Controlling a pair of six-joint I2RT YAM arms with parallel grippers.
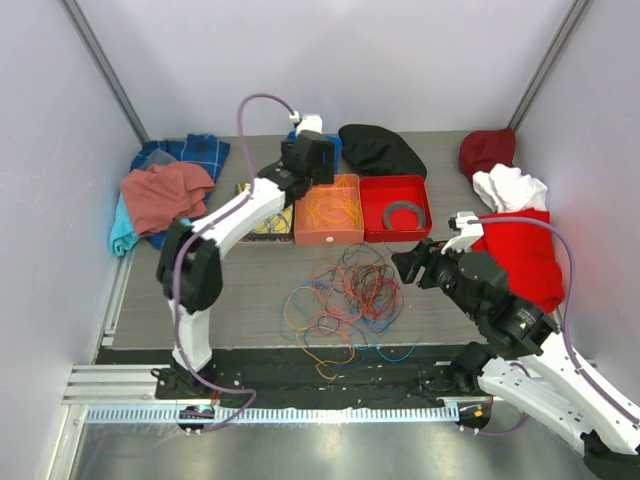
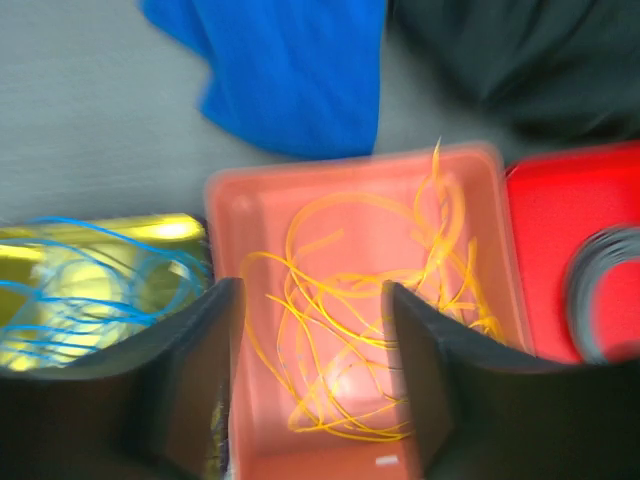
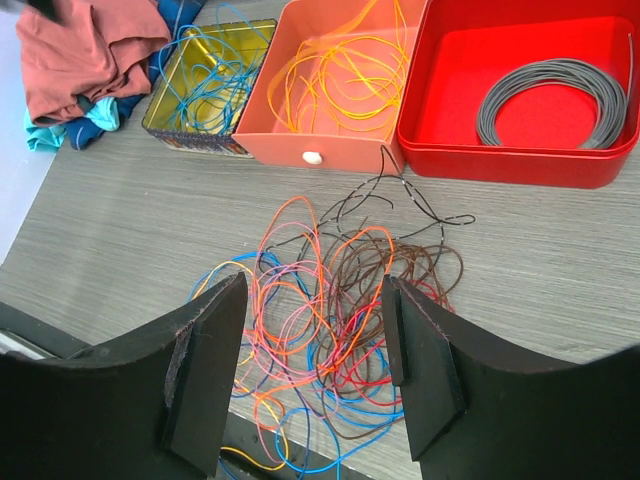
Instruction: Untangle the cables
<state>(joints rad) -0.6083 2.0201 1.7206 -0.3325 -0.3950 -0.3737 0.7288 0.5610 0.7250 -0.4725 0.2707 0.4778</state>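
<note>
On the table: the cables (image 3: pixel 345 270) lie in one messy pile.
My right gripper (image 3: pixel 312 300): part open, empty, over the pile.
My left gripper (image 2: pixel 310 320): open, empty, over the orange bin (image 2: pixel 225 200).
Good way: I should pinch one loose loop at the pile's edge, then lift slowly.

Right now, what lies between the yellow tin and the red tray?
An orange tray holding yellow cables sits between the yellow tin and the red tray, clearest in the right wrist view.
</note>
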